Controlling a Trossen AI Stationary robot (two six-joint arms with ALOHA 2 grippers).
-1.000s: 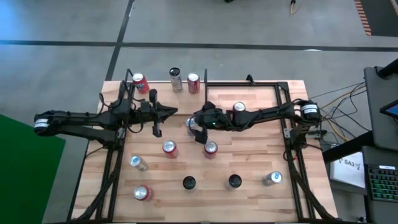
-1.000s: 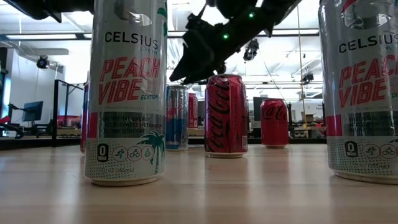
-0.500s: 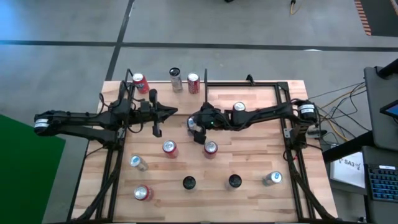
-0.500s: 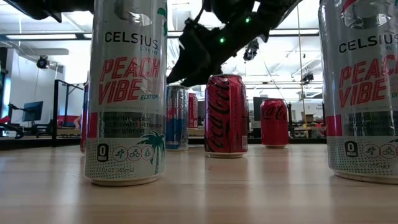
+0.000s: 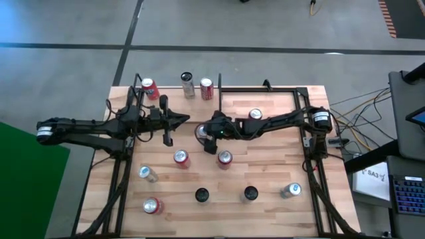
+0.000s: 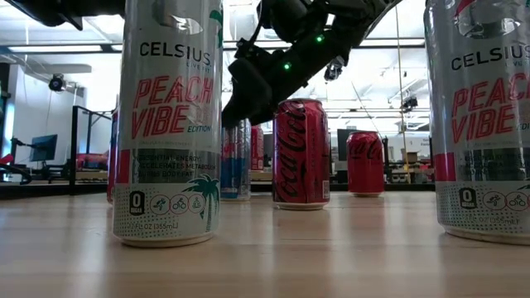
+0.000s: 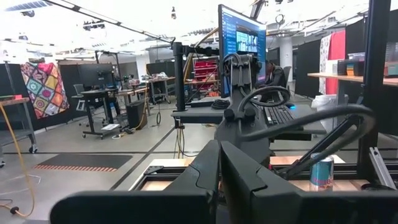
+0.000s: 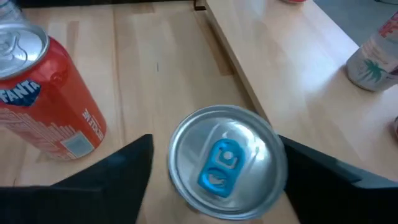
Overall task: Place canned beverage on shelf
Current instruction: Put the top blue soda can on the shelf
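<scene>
A silver can with a blue tab (image 8: 227, 158) stands upright on the wooden table (image 5: 265, 172), near its middle (image 5: 200, 131). In the low view this can (image 6: 238, 161) is half hidden behind a Celsius can. My right gripper (image 5: 203, 132) reaches in from the table's right, open, with one finger on each side of the can's top (image 8: 227, 186). My left gripper (image 5: 184, 119) hangs shut above the table's left half, holding nothing (image 7: 221, 168). The shelf (image 8: 292, 56), a raised light wood plank, runs along the far side (image 5: 169, 98). My right gripper has a finger on either side of the can's top rim, slanting down from the table's right. One finger (image 8: 317, 171) stands right beside the rim (image 8: 281, 149); whether it touches, I cannot tell. The can stands upright on the table.
A Fanta can (image 8: 43, 99) and a Coca-Cola can (image 5: 224, 158) stand just on the near side of the gripper, and another can (image 5: 254, 115) stands under the right arm. Several more cans line the near part (image 5: 201, 195). Three cans (image 5: 188, 84) stand on the shelf.
My right gripper has moved slightly down over the silver can, and its fingers flank the can's top. The can has stayed in place.
</scene>
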